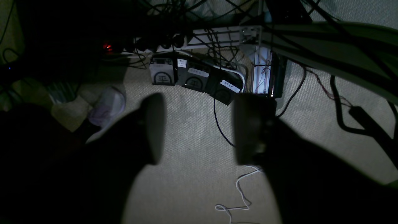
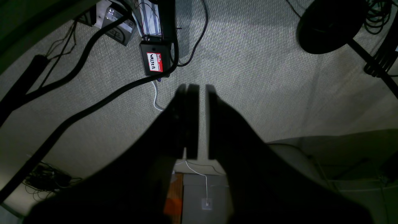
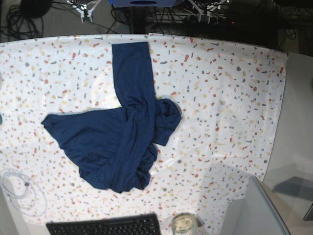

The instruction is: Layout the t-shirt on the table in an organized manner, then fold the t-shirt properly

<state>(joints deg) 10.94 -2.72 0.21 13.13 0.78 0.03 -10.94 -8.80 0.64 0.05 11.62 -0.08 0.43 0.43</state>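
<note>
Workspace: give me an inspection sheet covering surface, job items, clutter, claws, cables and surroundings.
Surface: speckled white table, mostly bare on its right half.
Job's things: navy t-shirt crumpled left of centre, one strip stretching to the far edge; not folded.
Clutter: keyboard and glass jar at the near edge.
Claws: left claw open, empty; right claw shut, empty; both over carpet.
Cables: white cable coiled at the table's near left.
Surroundings: carpet, floor wiring.
</note>
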